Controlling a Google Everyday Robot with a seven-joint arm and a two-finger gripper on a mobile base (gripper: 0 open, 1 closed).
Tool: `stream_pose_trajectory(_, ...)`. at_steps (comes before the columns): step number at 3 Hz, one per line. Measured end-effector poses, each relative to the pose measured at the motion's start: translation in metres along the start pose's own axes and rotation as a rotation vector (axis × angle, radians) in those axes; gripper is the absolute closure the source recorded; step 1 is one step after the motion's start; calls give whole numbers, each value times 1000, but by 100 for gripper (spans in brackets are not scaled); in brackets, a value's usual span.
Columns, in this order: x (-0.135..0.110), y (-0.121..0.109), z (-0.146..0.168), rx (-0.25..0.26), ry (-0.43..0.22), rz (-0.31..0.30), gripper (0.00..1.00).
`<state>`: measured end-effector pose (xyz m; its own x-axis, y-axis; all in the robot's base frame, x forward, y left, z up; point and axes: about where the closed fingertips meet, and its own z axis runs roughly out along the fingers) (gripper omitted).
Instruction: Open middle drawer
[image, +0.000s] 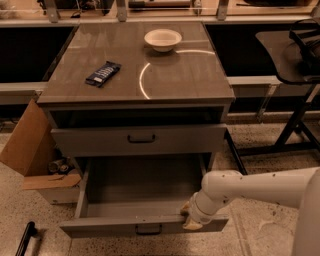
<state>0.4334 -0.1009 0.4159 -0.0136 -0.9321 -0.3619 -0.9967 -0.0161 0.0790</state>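
The middle drawer (145, 224) is a wide grey drawer pulled far out of the cabinet toward me. Its deep grey box (142, 185) is open to view and looks empty. A small black handle (148, 230) sits at the centre of its front. My gripper (190, 216), on the white arm (250, 187) coming in from the right, sits on the top edge of the drawer front, right of the handle. One finger is inside the box and one is on the outer face, closed on the front panel.
Above it is another grey drawer (100, 141) with a black handle, under the cabinet top (165, 75). On that top lie a white bowl (162, 39) and a dark snack bar (103, 73). A cardboard box (30, 150) stands at the left, a chair (300, 65) at the right.
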Motion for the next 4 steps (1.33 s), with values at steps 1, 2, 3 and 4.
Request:
stream_pose_trajectory(1, -8, 19, 6, 47, -63, 6, 100)
stream_pose_trajectory(2, -9, 21, 7, 52, -72, 8, 100)
stream_pose_trajectory(3, -9, 22, 8, 50, -73, 8, 84)
stream_pose_trajectory(4, -9, 22, 8, 50, -73, 8, 61)
